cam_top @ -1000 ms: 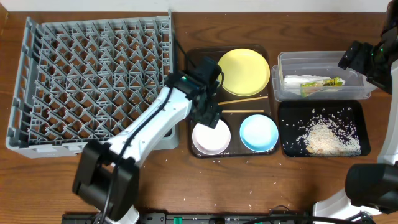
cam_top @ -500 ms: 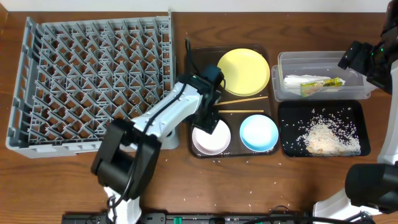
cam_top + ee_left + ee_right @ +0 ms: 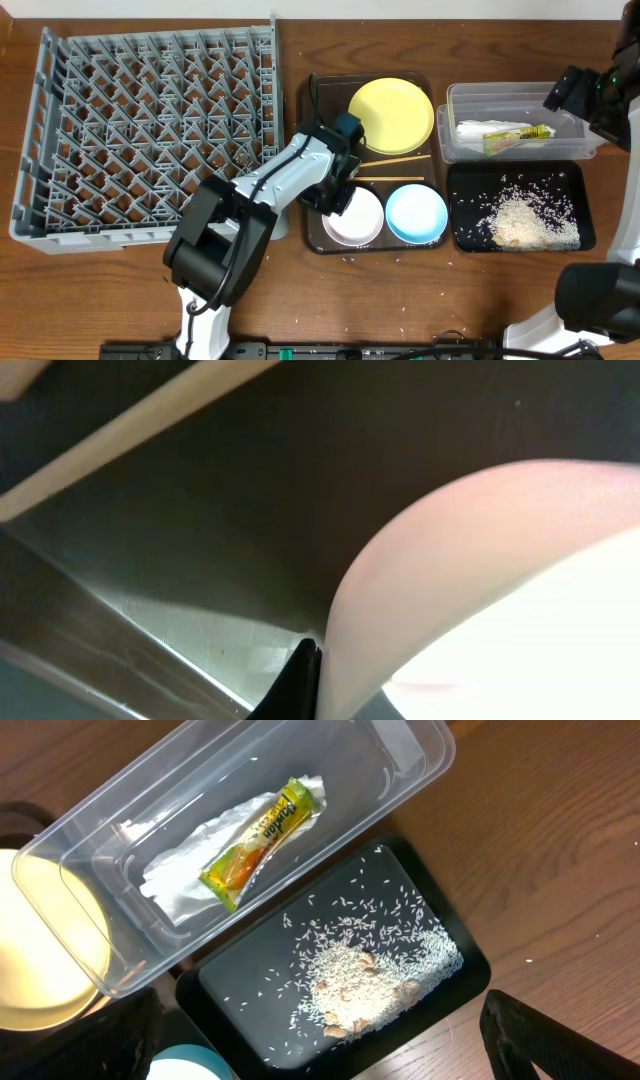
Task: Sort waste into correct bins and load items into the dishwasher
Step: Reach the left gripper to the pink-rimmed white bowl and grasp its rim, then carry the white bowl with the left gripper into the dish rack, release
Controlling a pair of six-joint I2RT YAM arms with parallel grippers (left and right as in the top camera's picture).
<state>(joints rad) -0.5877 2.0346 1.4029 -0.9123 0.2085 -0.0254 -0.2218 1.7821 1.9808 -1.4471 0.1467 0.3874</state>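
Note:
My left gripper (image 3: 337,196) is shut on the far-left rim of the white bowl (image 3: 357,218) inside the brown serving tray (image 3: 316,98). In the left wrist view a black fingertip (image 3: 301,678) presses against the bowl's wall (image 3: 450,560). The blue bowl (image 3: 416,214), yellow plate (image 3: 391,115) and chopsticks (image 3: 386,161) share that tray. The clear tub (image 3: 452,100) holds the wrapper (image 3: 518,134) and white paper (image 3: 180,870). Rice (image 3: 525,220) lies in the black tray (image 3: 458,180). My right gripper (image 3: 310,1045) hangs open above both bins. The grey dish rack (image 3: 150,130) stands at the left.
Stray rice grains (image 3: 402,334) dot the wooden table near the front edge. The left arm reaches from the front across the rack's right corner to the serving tray. The right arm (image 3: 590,95) stands at the far right.
My left gripper dropped onto the white bowl's rim and shut on it. The bowl slid slightly right, toward the blue bowl. The right arm has not moved.

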